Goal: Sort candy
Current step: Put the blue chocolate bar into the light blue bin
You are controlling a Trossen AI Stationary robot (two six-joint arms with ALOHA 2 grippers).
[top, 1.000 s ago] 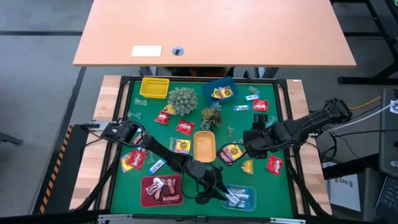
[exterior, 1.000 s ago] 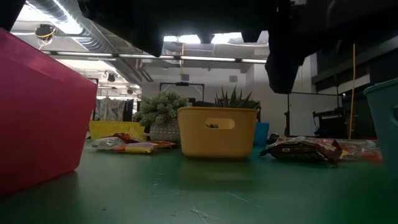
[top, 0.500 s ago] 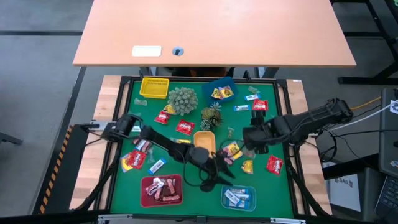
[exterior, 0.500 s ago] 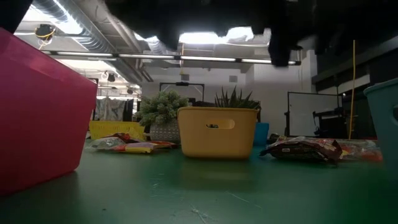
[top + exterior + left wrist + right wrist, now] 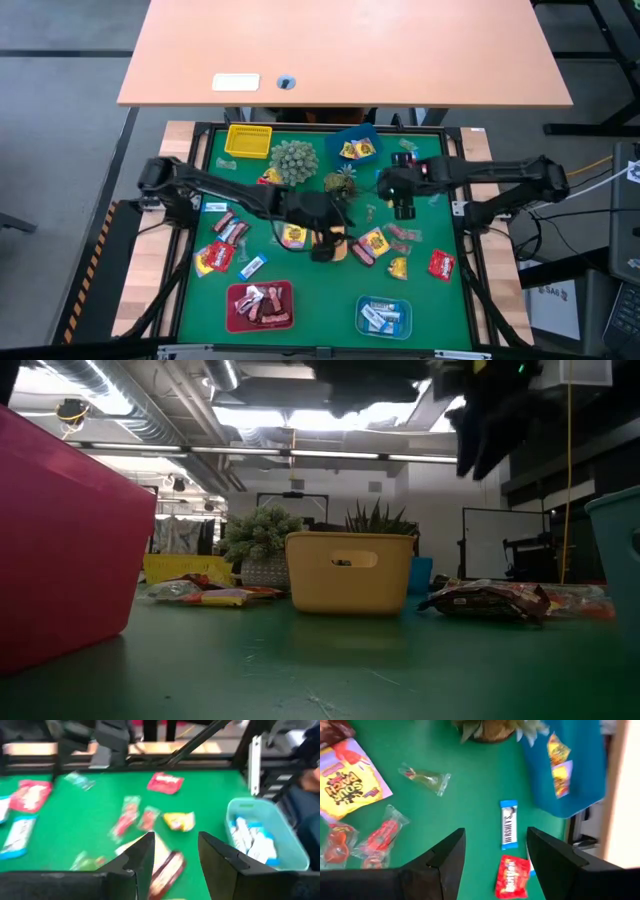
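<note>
Many small wrapped candies lie scattered on the green mat [image 5: 225, 200]: red [image 5: 440, 264], yellow [image 5: 398, 267], blue-white [image 5: 389, 172] and pale green [image 5: 424, 777]. My left gripper [image 5: 335, 247] is open and empty above the mat, beside the orange tray [image 5: 328, 228]; its fingers [image 5: 141, 854] frame a brown candy and a yellow one [image 5: 179, 820]. My right gripper [image 5: 403, 208] is open and empty above the far right of the mat. Its wrist view shows a blue-white bar [image 5: 508, 831] and a red candy [image 5: 511, 876] lying flat between its fingers.
A red tray [image 5: 260, 305] holds brown-pink candies and a light blue tray [image 5: 384, 317] holds blue-white ones at the near edge. A yellow tray [image 5: 248, 140] and a blue tray [image 5: 352, 145] stand at the far edge. Two spiky green plants [image 5: 293, 160] stand between them.
My left gripper has gone from over the light blue tray at the near edge toward the far edge and left, to the orange tray at the centre. My right gripper has gone toward the far edge. No candy has visibly moved with either.
</note>
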